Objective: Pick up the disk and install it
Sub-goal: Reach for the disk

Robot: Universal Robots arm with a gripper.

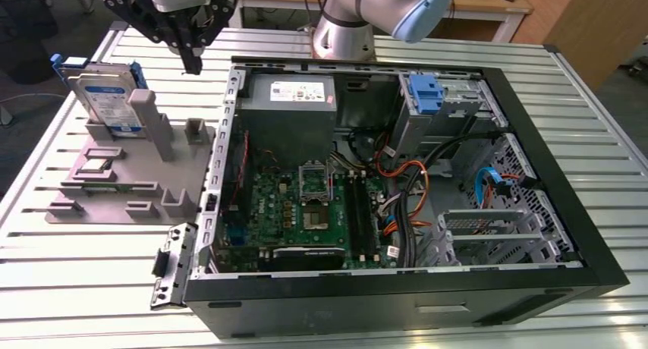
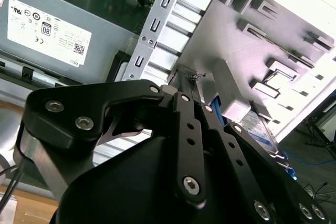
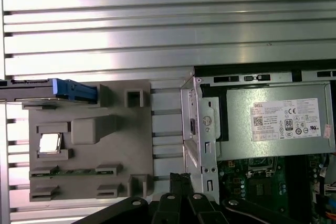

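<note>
The disk (image 1: 105,99) is standing on edge in its slot at the far end of the grey fixture (image 1: 120,191), over on the exterior view's left. Nothing is touching it, so by the look of things the pick-up has not begun. In the first wrist view it shows edge-on (image 3: 63,88), blue rail outward, seated in that same fixture (image 3: 89,145).

The gripper (image 1: 190,64) hangs above the slatted table (image 1: 81,296), between the fixture and the open computer case (image 1: 599,235) and to the right of the disk, well apart from it. The fingers look pressed together with nothing between them, and both wrist views say the same (image 3: 181,178) (image 2: 190,77).

Inside the case, the drive bay at the far right holds a blue bracket (image 1: 424,92), next to the grey power supply (image 1: 288,92). No disk is in there, so grasp and install both look undone.
</note>
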